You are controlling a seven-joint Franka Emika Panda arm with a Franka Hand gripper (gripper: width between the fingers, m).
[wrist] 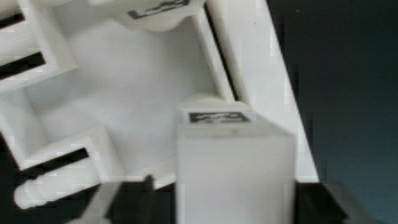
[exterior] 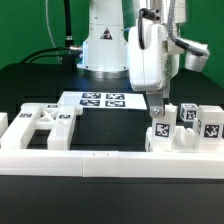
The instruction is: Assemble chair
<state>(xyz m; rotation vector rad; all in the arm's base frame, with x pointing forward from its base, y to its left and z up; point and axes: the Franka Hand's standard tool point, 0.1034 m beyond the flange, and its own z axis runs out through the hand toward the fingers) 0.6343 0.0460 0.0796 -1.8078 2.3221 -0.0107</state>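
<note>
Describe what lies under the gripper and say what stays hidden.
Under the gripper stands a white tagged chair post. Its base is covered by the white rail in front, so what it rests on cannot be seen.

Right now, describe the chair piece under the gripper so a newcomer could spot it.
Find the white gripper hanging over the black table. Directly under it stands an upright white post with a tag. Unlike the two tagged blocks to the exterior view's right, it alone sits beneath the gripper.

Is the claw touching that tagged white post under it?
Cannot tell. In the wrist view the post stands inside the gripper, but dark blur at its sides hides contact or gap.
</note>
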